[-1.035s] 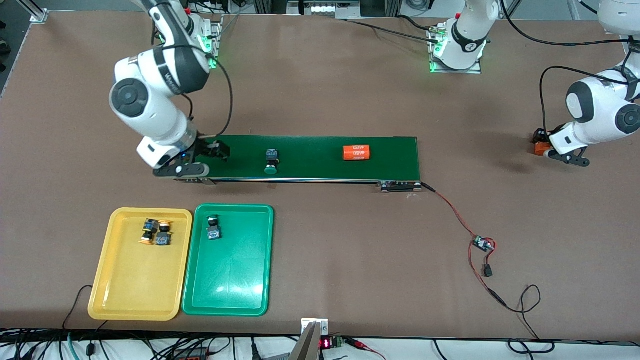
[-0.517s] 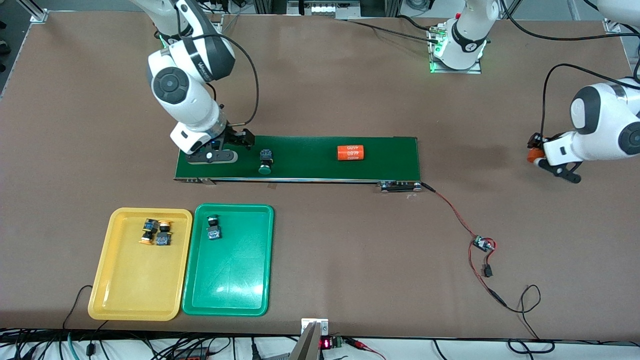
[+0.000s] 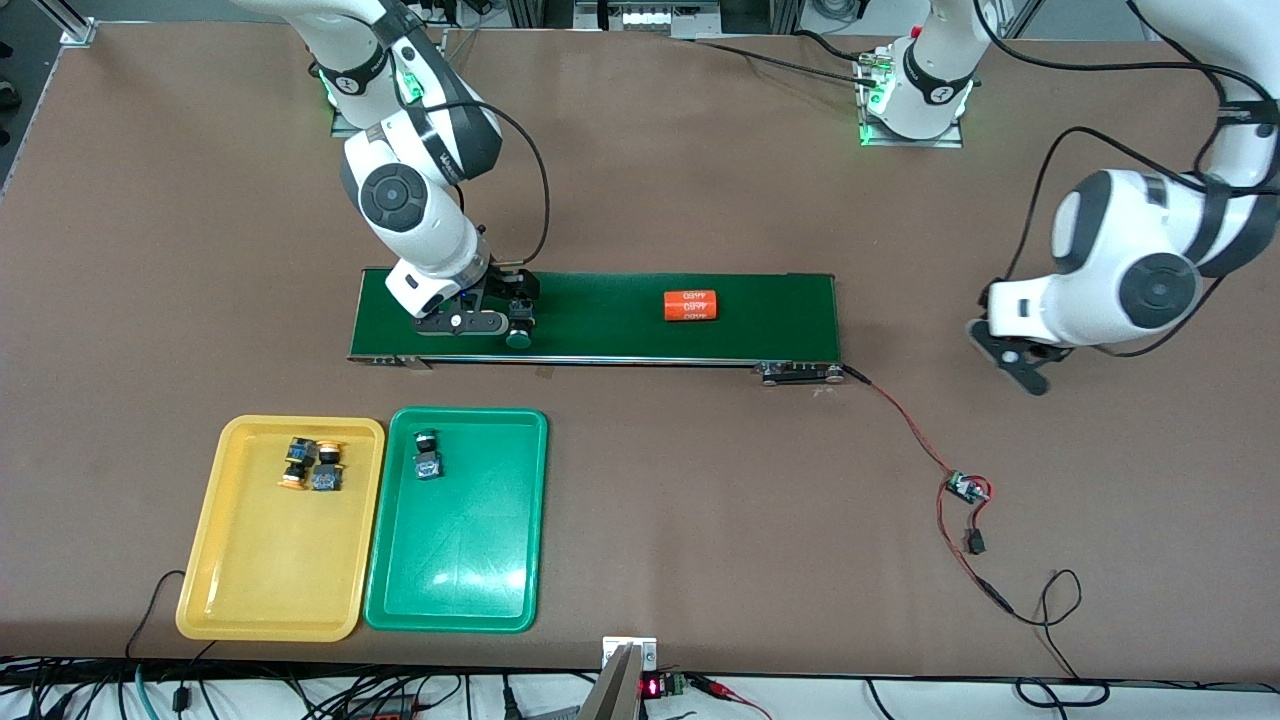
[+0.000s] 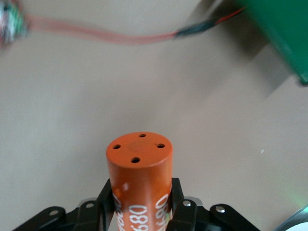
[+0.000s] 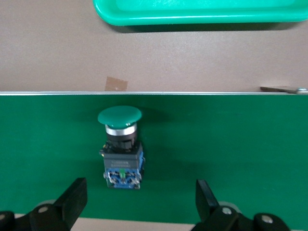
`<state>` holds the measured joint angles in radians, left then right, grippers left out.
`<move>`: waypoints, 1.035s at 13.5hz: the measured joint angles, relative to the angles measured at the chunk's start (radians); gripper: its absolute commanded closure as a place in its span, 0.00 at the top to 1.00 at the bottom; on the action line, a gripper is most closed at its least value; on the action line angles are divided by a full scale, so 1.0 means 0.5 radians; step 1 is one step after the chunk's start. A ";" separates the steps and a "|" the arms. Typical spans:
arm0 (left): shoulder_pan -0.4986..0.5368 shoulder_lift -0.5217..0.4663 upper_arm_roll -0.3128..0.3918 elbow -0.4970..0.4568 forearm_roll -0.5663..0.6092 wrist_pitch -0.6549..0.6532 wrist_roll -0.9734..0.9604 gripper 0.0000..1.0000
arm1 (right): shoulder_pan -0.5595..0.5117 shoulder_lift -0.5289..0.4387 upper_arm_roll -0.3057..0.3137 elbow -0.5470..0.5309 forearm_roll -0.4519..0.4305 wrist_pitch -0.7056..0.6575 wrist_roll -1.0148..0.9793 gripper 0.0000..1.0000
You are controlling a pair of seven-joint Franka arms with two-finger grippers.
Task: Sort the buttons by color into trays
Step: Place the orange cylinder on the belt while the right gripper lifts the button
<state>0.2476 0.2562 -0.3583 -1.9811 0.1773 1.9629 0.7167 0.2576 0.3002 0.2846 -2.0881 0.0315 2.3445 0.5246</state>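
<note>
A green-capped button [image 3: 518,335] [image 5: 120,144] lies on its side on the dark-green belt [image 3: 600,340]. My right gripper [image 3: 497,318] [image 5: 139,197] hangs open just over the belt, and the button's blue end sits at the mouth of its fingers. Another green-capped button [image 3: 427,455] lies in the green tray [image 3: 470,570] [image 5: 202,12]. Two yellow-capped buttons [image 3: 297,462] lie in the yellow tray [image 3: 270,590]. My left gripper [image 3: 1012,360] [image 4: 140,207] is shut on an orange numbered cylinder [image 4: 139,178] over bare table off the belt's end by the left arm.
A second orange cylinder [image 3: 691,305] lies on the belt's middle. A red-and-black wire runs from the belt's motor end to a small circuit board [image 3: 966,488]. The two trays sit side by side, nearer the front camera than the belt.
My right gripper slid along the belt up to the green-capped button. Button and belt cylinder drifted toward the right arm's end. My left arm swung its cylinder in toward the belt's end.
</note>
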 measured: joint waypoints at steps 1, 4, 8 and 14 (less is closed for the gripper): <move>-0.004 0.000 -0.090 0.022 0.000 0.000 0.057 0.22 | 0.000 0.017 0.000 0.000 0.000 0.019 0.000 1.00; -0.061 0.023 -0.360 0.034 0.002 0.005 0.156 0.18 | 0.000 0.073 0.000 -0.001 0.000 0.086 0.001 0.96; -0.213 0.119 -0.552 0.030 0.008 0.123 0.165 0.16 | 0.000 0.146 -0.001 -0.003 -0.002 0.169 0.000 0.50; -0.380 0.299 -0.561 0.004 0.244 0.229 0.214 0.17 | -0.002 0.154 -0.022 -0.002 -0.003 0.177 -0.047 0.20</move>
<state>0.0575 0.4059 -0.6389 -1.9791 0.2994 2.0777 0.8237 0.2568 0.3770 0.2735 -2.0890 0.0299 2.4329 0.5011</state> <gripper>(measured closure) 0.511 0.590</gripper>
